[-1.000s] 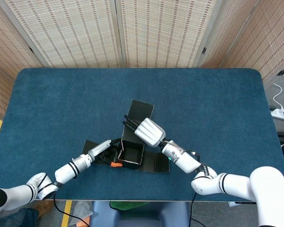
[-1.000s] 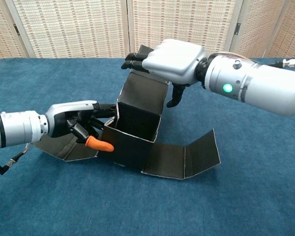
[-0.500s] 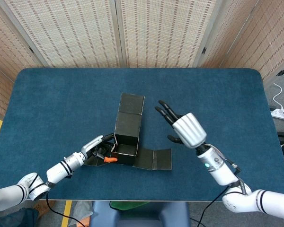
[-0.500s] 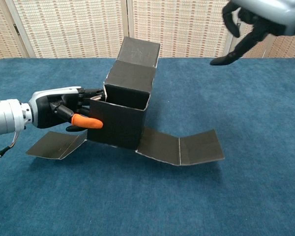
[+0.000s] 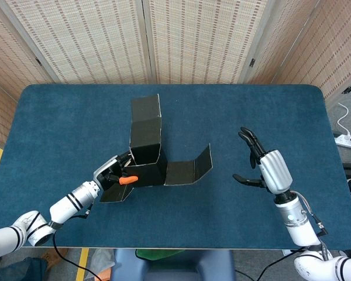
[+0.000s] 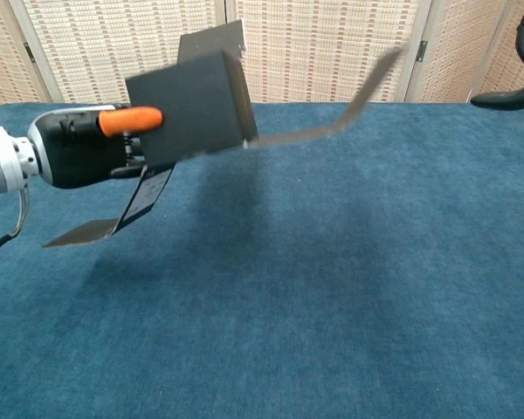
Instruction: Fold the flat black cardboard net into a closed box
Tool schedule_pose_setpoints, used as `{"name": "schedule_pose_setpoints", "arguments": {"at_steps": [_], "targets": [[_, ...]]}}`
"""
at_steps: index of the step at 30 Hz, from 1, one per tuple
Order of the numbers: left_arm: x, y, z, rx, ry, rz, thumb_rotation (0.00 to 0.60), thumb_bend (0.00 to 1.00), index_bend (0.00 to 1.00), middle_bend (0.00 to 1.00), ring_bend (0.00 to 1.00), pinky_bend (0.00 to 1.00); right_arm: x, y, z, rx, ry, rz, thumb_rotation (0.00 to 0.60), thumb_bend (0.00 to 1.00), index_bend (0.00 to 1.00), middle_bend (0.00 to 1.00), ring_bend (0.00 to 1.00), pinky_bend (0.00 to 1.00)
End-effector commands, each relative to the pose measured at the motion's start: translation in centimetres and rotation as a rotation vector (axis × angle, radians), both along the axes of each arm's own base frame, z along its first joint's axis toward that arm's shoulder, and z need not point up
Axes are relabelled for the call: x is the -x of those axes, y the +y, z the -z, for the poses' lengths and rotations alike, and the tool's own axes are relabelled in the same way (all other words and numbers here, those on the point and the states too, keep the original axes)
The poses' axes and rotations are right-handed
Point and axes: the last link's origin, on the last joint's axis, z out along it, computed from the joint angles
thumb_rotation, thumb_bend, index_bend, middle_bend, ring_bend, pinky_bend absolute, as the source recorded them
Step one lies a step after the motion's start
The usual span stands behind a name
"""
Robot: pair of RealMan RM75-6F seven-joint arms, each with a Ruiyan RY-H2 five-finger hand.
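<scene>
Left hand (image 5: 112, 173): grips the partly folded black cardboard box net (image 5: 146, 153), orange-tipped thumb on its side wall.
Right hand (image 5: 265, 168): fingers spread, holding nothing, well apart from the net.
Net: lifted above the blue surface (image 5: 64, 123), flaps hanging.

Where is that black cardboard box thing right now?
The black cardboard net, partly folded, is held off the blue table by the left hand, left of centre in both views; the right hand is well clear.

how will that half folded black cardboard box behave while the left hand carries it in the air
Probably light: the left hand alone holds the cardboard box clear of the table. Its unfolded flaps stick out sideways, drooping little, so they seem fairly stiff, though likely to swing.
</scene>
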Motion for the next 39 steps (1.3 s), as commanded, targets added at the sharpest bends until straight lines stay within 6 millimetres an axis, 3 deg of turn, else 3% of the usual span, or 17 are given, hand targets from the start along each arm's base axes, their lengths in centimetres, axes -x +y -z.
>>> {"name": "schedule_pose_setpoints", "arguments": {"at_steps": [1,3,12,19,29,39], "targets": [[-0.7,0.2,-0.7,0.032,-0.076,-0.071,0.600,0.22,0.28,0.29,0.58,0.89,-0.1,0.1,1.3,-0.020,-0.105,-0.018,0.600,0.11,0.00,0.09,0.72,1.00],[-1.1,0.0,-0.8,0.047,-0.101,-0.092,0.600,0.22,0.28,0.29,0.58,0.89,-1.0,-0.3,2.3,-0.031,-0.115,-0.032,0.600,0.11,0.00,0.08,0.72,1.00],[-2.7,-0.3,-1.0,0.083,-0.152,-0.114,0.600,0.22,0.28,0.29,0.58,0.89,-9.0,-3.7,7.5,0.058,-0.163,-0.097,0.600,0.09,0.00,0.06,0.72,1.00],[-2.3,-0.8,-1.2,0.074,-0.131,-0.062,0.600,0.22,0.28,0.29,0.58,0.88,-12.1,-5.7,8.4,0.105,-0.145,-0.127,0.600,0.09,0.00,0.05,0.72,1.00],[-1.0,-1.0,-1.1,0.042,-0.064,0.016,0.600,0.22,0.28,0.29,0.58,0.88,-13.3,-6.2,7.7,0.110,-0.119,-0.158,0.600,0.09,0.00,0.05,0.72,1.00],[-1.2,-0.9,-0.5,0.003,0.017,0.065,0.600,0.22,0.27,0.29,0.58,0.88,-15.0,-5.4,9.1,0.056,0.001,-0.230,0.600,0.09,0.00,0.05,0.72,1.00]]}}
